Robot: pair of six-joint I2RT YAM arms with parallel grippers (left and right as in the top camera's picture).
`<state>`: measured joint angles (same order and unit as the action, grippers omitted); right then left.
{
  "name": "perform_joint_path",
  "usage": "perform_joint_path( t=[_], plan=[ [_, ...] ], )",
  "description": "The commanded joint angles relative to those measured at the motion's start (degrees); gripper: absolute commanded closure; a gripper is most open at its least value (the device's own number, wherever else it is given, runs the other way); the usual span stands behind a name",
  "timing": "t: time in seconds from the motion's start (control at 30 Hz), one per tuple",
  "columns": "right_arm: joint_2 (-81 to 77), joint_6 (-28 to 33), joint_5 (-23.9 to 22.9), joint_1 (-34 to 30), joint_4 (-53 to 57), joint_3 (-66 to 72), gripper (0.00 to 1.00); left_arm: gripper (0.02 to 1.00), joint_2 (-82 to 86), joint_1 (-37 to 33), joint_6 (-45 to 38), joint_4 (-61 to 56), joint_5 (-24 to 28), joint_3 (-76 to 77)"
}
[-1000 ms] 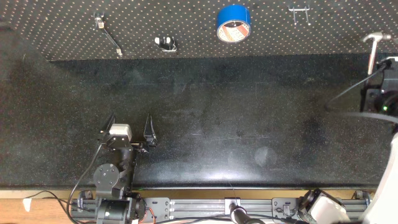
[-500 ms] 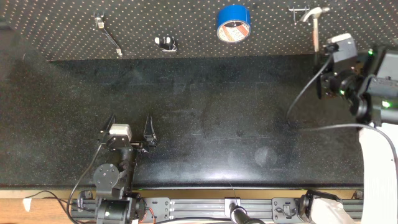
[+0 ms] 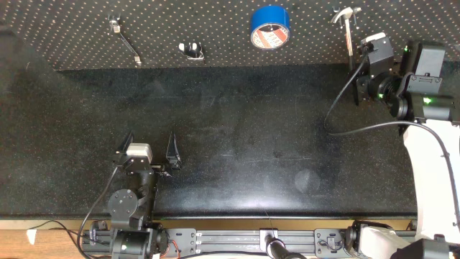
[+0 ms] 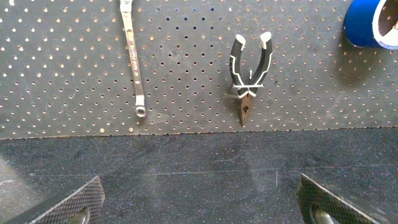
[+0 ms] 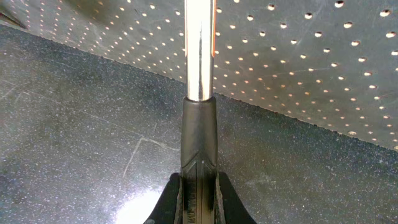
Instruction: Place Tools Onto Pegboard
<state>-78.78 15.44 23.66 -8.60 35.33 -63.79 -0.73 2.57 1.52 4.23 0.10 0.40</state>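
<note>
- While the hammer (image 3: 348,34) is clamped by its black rubber grip between the closed fingers of the right end effector (image 5: 199,198), its long axis runs straight away from that end effector, steel shaft first and head farthest out.
- In the top view, the head is seen right at the metal hook (image 3: 338,11) on the pegboard (image 3: 215,29). It is either touching the hook or just beside it, and whether it is already caught on the prongs cannot be told.
- From the hook, the shaft is laid back down the board, and the grip end is held out from the hook near the line where the board meets the table (image 3: 251,129).
- The coming move is judged to turn on that head-to-hook relation. The neck would have to be settled between the prongs, with the shaft left hanging below the hook, before the grip could be released.
- The right arm is plainly the nearer one, with the hook directly ahead of its end effector along the hammer's axis.
- The left end effector (image 4: 200,202) is held wide open and empty, low over the table and well apart from the hook.
- The blue tape roll (image 3: 270,27) is hung nearest the hook, the pliers (image 3: 191,50) farther off, and the wrench (image 3: 126,39) farthest.
</note>
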Motion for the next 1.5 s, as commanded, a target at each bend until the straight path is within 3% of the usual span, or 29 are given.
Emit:
perform_joint_path(
  t=[0.03,0.13,0.17,0.2,0.3,0.37,0.47,0.53,0.63,0.8,1.1,1.37,1.5],
  plan=[
    [-0.81,-0.83,-0.72,0.17,-0.50,-0.20,0.923,0.023,0.52,0.13,-0.52,0.48,0.59,-0.09],
    [-1.64,-0.85,-0.70,0.17,-0.48,-0.20,0.921,0.023,0.52,0.13,-0.52,0.48,0.59,-0.09],
    [-1.84,-0.83,-0.70,0.17,-0.48,-0.20,0.882,0.023,0.52,0.13,-0.50,0.48,0.59,-0.09],
    [-2.16,-0.83,-0.70,0.17,-0.52,-0.20,0.660,0.023,0.52,0.13,-0.52,0.48,0.59,-0.09],
    [-2.58,-0.83,-0.70,0.17,-0.50,-0.20,0.619,0.023,0.52,0.13,-0.52,0.48,0.59,-0.09],
    [-2.56,-0.81,-0.70,0.17,-0.57,-0.20,0.533,0.023,0.52,0.13,-0.50,0.48,0.59,-0.09],
    [-2.56,-0.81,-0.70,0.17,-0.79,-0.20,0.305,0.023,0.52,0.13,-0.50,0.48,0.59,-0.09],
    [-2.49,-0.81,-0.70,0.17,-0.79,-0.20,0.005,0.020,0.52,0.13,-0.50,0.48,0.59,-0.09],
    [-1.92,-0.79,-1.01,0.17,-0.70,-0.17,0.001,0.023,0.52,0.13,-0.50,0.48,0.59,-0.09],
    [2.45,-0.17,-7.45,0.17,-2.49,6.34,0.001,0.023,0.52,0.13,-0.52,0.48,0.59,-0.09],
    [22.82,-2.97,-6.03,0.17,-33.79,41.20,0.001,0.023,0.52,0.13,-0.52,0.48,0.59,-0.09],
    [38.27,-6.99,-6.03,0.17,-48.61,58.27,0.003,0.020,0.52,0.13,-0.52,0.48,0.59,-0.09],
    [43.69,-9.35,-6.05,0.20,-50.25,62.07,0.003,0.023,0.52,0.13,-0.50,0.48,0.59,-0.09]
  ],
)
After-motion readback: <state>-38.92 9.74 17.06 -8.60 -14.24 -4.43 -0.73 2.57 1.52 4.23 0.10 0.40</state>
